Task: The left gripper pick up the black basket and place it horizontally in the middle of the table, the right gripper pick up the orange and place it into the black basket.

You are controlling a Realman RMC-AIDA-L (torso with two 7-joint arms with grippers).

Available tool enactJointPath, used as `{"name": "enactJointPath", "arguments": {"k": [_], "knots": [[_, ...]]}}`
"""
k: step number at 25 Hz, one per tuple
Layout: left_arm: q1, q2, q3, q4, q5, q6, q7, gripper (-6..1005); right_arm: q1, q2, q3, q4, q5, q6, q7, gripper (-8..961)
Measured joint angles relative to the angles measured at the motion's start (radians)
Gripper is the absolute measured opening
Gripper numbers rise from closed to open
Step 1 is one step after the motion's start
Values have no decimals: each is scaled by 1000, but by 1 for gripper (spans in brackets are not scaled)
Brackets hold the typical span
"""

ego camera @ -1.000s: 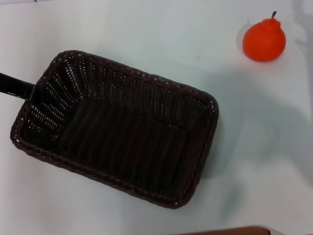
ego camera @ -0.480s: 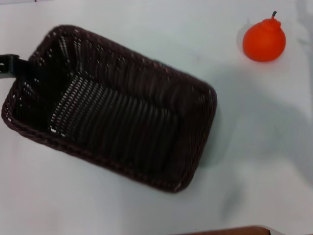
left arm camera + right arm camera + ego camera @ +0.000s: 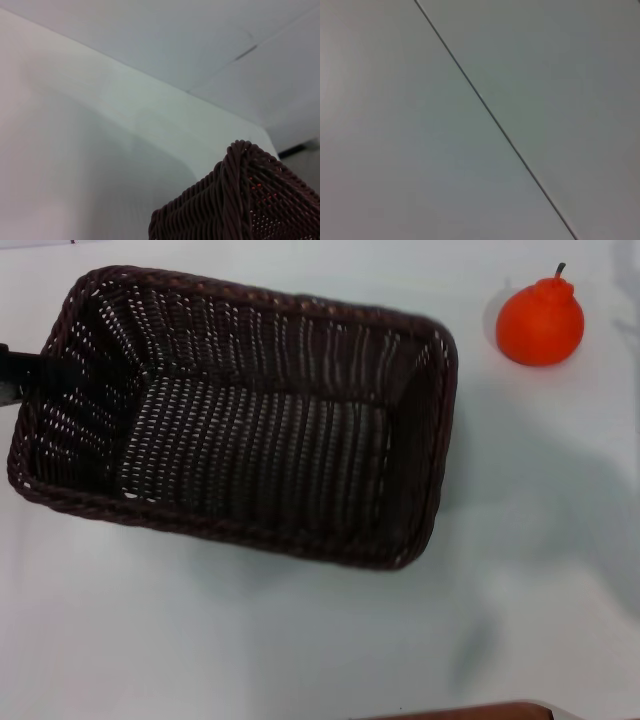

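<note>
Black and slim, the left claw (image 3: 22,377) is clamping the left short wall of the black basket (image 3: 240,420), carrying it raised near the worktop's (image 3: 300,640) far-left area, presumably for turning it horizontal. The orange (image 3: 540,322) is sitting near the far-right corner, well apart, unobstructed. The right claw is out of view.

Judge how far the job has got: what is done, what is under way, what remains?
Done: nothing is finished. Under way: the left end effector is at the black basket's left end, moving it over the table. Remaining: setting the basket down; the orange sits untouched, outside it.
</note>
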Motion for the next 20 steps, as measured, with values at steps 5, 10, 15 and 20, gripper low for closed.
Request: {"name": "enactJointPath", "arguments": {"k": [5, 10, 15, 20], "knots": [[29, -25, -34, -31, -21, -42, 0, 236, -3, 1, 0, 2, 0, 5, 1, 810], [66, -71, -31, -34, -25, -120, 2, 250, -7, 2, 0, 2, 0, 11, 7, 810], [93, -83, -28, -47, -53, -145, 3, 264, -8, 3, 0, 0, 0, 12, 10, 810], [111, -85, -26, -97, -83, -173, 16, 277, -8, 2, -4, 0, -2, 15, 11, 810]]}}
